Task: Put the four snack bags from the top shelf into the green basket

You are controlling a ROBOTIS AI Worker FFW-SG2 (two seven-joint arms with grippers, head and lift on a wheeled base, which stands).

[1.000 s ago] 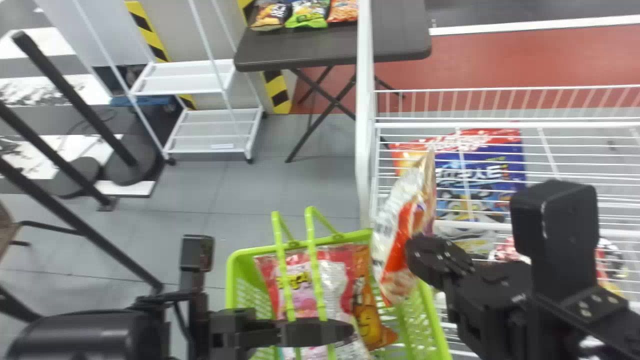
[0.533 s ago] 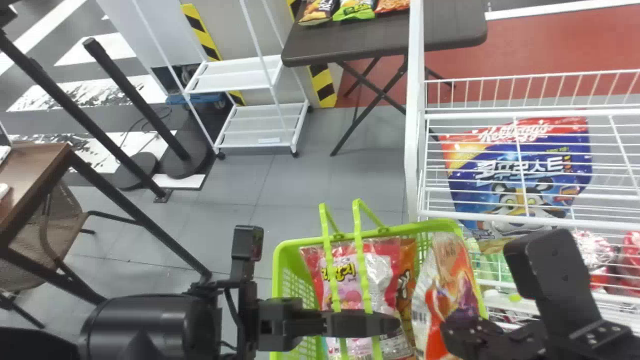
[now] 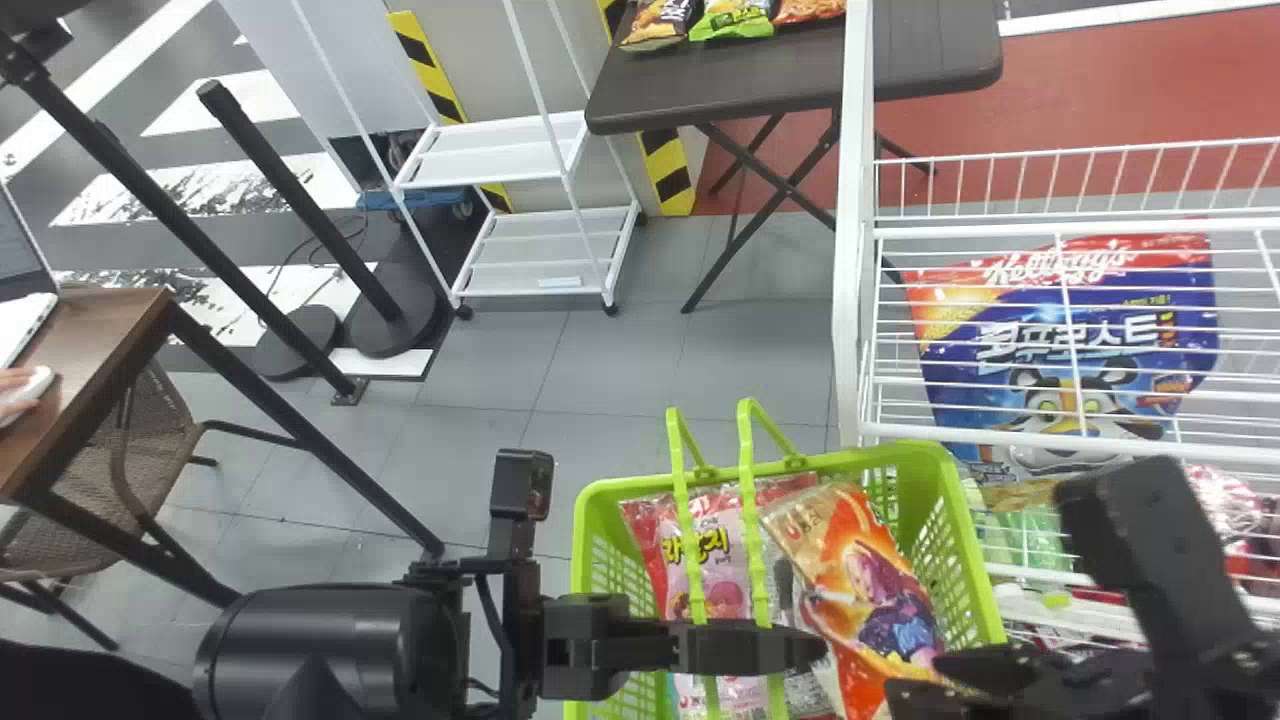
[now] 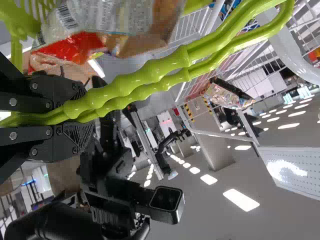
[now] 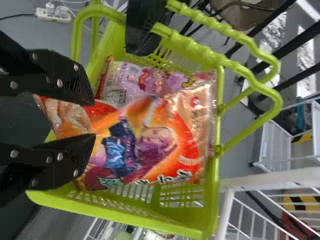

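Note:
In the head view my left gripper [image 3: 745, 648] is at the handles of the green basket [image 3: 622, 488]; in the left wrist view my left gripper [image 4: 82, 116] is shut around both green handles [image 4: 150, 75]. My right gripper [image 3: 945, 685] is over the basket's right side. An orange snack bag with a drawn figure [image 3: 870, 590] lies slanted in the basket, over part of a pink bag [image 3: 712, 560]. In the right wrist view the fingers of my right gripper [image 5: 92, 122] stand apart above and beside the end of the orange bag [image 5: 155, 145].
Close at the basket's right stands a white wire rack [image 3: 848, 220] with a large blue cereal bag [image 3: 1070, 350]. Farther back are a dark folding table [image 3: 730, 85] with several snack bags and a white cart [image 3: 540, 250]. A brown desk [image 3: 95, 350] is at the left.
My right gripper has come down to the basket and opened; the orange bag it held has been laid inside. In the head view the scene has shifted right. My left gripper stays at the handles.

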